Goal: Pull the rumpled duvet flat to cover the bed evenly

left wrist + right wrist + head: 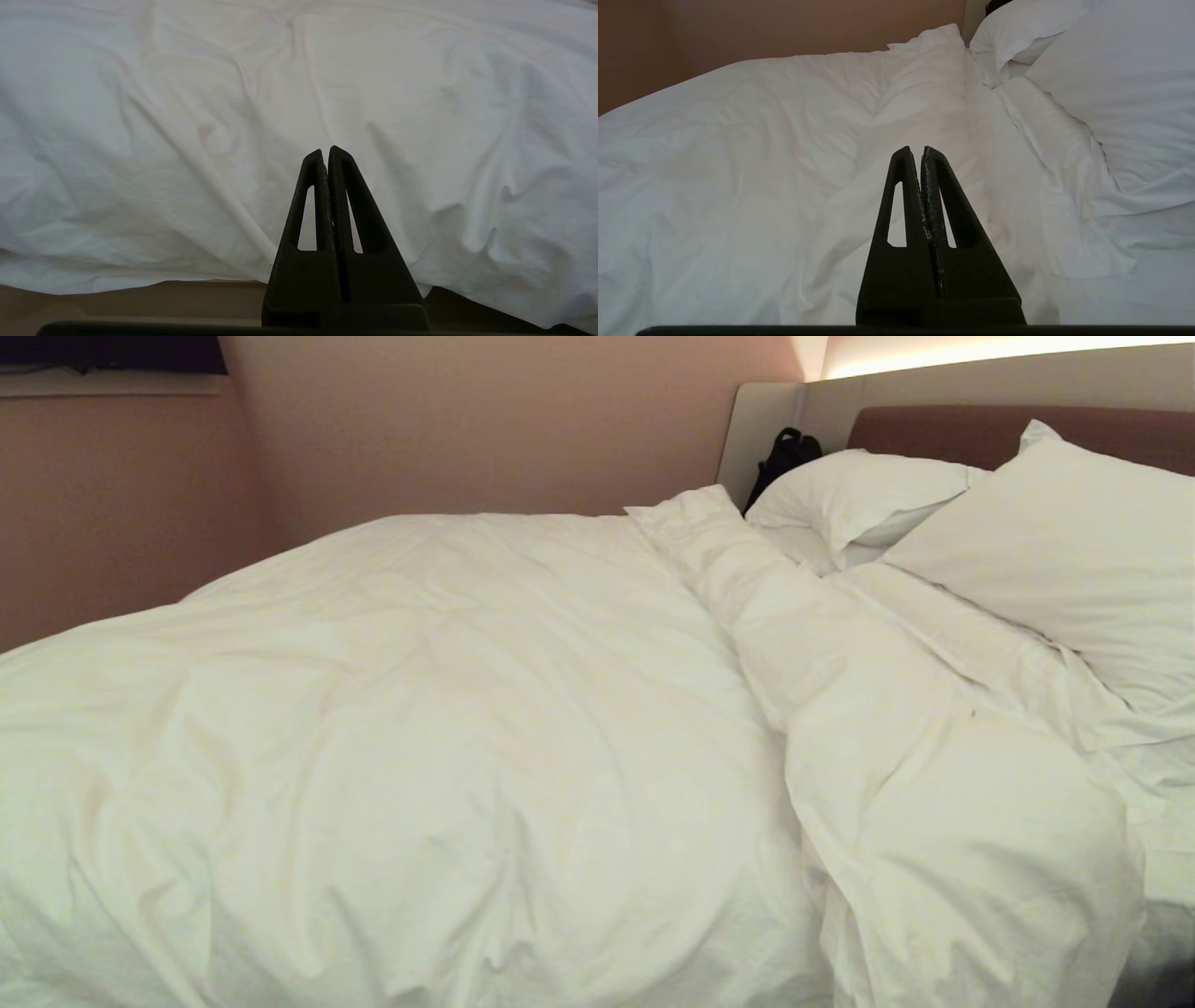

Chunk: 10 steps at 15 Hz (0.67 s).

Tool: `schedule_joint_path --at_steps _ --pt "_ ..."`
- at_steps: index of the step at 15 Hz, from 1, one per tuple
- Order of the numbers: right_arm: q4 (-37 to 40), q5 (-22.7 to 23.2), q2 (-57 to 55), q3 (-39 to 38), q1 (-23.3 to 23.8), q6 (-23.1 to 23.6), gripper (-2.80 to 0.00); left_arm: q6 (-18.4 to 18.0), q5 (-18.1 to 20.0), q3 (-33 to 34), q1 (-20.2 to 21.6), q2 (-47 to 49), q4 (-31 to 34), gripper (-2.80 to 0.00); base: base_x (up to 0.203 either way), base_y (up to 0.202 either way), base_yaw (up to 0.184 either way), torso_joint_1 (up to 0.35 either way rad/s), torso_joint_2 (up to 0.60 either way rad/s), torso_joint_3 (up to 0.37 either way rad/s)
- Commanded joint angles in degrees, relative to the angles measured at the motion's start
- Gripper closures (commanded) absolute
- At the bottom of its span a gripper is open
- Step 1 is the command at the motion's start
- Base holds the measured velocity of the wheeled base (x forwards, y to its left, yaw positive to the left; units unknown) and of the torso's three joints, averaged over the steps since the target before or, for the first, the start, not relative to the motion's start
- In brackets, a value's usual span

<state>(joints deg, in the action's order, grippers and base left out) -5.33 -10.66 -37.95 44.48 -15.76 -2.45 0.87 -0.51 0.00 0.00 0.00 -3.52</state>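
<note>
The puffy white duvet (448,728) lies creased over most of the bed, with a thick folded ridge (840,691) running from near the pillows down to the front right. Neither arm shows in the head view. My left gripper (325,150) is shut and empty, low beside the duvet's hanging edge (140,280). In the right wrist view my right gripper (915,149) is shut and empty too, held above the duvet (784,154) and pointing toward the ridge and pillows. Of the bed, the brown headboard (934,429) and a strip of sheet (1134,280) show.
Two white pillows (859,495) (1074,560) lean at the head of the bed. A black object (782,457) sits in the corner behind them. A pinkish wall (420,420) runs along the bed's far side. The floor (140,303) shows below the duvet's edge.
</note>
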Motion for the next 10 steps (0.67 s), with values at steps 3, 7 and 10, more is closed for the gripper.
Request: schedule_joint_path --at_steps 3,7,10 --pt "12.1 0.9 12.7 -2.1 0.0 0.9 0.0 0.0 0.0 0.0 0.0 0.0 0.0 0.0 0.0 0.0 0.0 0.0 0.0 0.0" --pt "19.4 0.7 19.4 -2.6 4.3 1.1 0.0 0.0 0.0 0.0 0.1 0.0 0.0 0.0 0.0 0.0 0.0 0.0 0.0 0.0" --pt "20.3 -3.5 21.8 -3.8 9.5 0.0 0.0 0.1 0.0 0.0 0.0 0.0 0.0 0.0 0.0 0.0 0.0 0.0 0.0 0.0"
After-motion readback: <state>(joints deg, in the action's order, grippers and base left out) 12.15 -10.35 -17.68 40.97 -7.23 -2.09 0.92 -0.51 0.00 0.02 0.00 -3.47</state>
